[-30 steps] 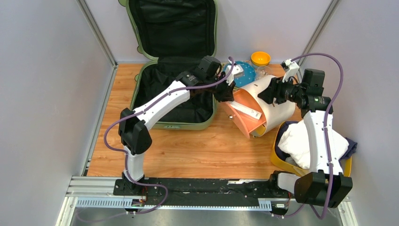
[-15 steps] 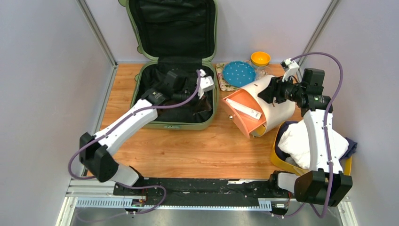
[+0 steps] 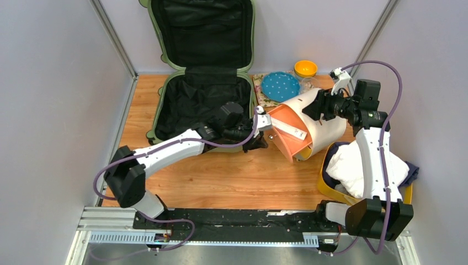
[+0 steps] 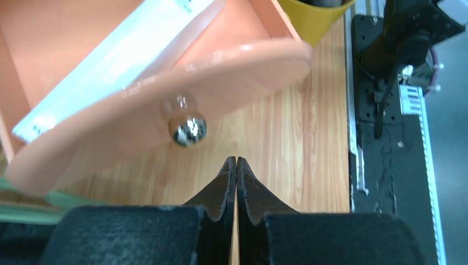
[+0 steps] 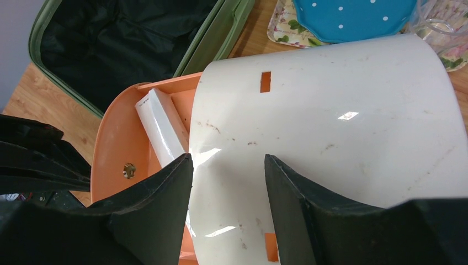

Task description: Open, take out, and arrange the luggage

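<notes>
Swung left gripper (image 4: 236, 161) out of the luggage (image 3: 198, 102), open left of the drawer box (image 3: 323, 130), to its knob (image 4: 187, 128), pinched shut, empty; right gripper (image 5: 229, 160) spread wide at its other side; might only bump knob while shut.

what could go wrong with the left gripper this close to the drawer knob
1. The left gripper is shut, tips just short of the knob; pushing forward may only shove the orange drawer instead of gripping.
2. The right gripper stands open over the cream shell, so it may roll or slide.
3. The white box could slip from the tilted drawer.
</notes>
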### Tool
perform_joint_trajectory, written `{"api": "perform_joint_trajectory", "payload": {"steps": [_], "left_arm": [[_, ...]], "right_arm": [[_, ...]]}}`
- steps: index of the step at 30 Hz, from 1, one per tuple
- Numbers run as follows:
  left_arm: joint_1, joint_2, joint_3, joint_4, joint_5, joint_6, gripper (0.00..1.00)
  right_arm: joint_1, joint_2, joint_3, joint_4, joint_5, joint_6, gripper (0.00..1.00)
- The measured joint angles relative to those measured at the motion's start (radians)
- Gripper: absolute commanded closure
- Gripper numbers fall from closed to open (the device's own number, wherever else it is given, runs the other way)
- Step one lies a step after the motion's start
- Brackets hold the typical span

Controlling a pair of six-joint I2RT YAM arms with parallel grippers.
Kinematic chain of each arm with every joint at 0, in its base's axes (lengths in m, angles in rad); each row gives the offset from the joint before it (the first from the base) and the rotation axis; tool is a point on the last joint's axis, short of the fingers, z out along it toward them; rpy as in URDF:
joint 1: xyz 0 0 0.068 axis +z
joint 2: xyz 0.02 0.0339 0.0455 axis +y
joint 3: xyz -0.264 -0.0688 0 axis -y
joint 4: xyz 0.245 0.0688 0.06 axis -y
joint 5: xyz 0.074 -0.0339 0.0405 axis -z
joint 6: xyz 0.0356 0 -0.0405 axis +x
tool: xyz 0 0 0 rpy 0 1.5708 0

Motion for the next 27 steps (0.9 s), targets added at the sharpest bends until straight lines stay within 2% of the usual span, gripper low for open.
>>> {"api": "perform_joint_trajectory", "payload": {"steps": [5,11,21,24,27], "left_arm": [[-0.035,0.111,0.040,0.150,-0.030,-0.063,0.97],[-0.047,0.187,0.084,0.250,-0.071,-0.104,0.97],[-0.051,0.347,0.168,0.463,-0.089,-0.169,0.93],[-0.053,0.399,0.197,0.513,-0.090,-0.204,0.89],[-0.053,0.441,0.233,0.528,-0.078,-0.240,0.77]], "right_arm": [[0.000,0.004,0.000,0.008,-0.002,0.004,0.42],[0.000,0.006,0.000,0.013,-0.003,0.012,0.41],[0.000,0.013,0.000,0.029,-0.011,0.029,0.39],[0.000,0.013,0.000,0.029,-0.011,0.029,0.39],[0.000,0.013,0.000,0.033,-0.010,0.029,0.39]]}}
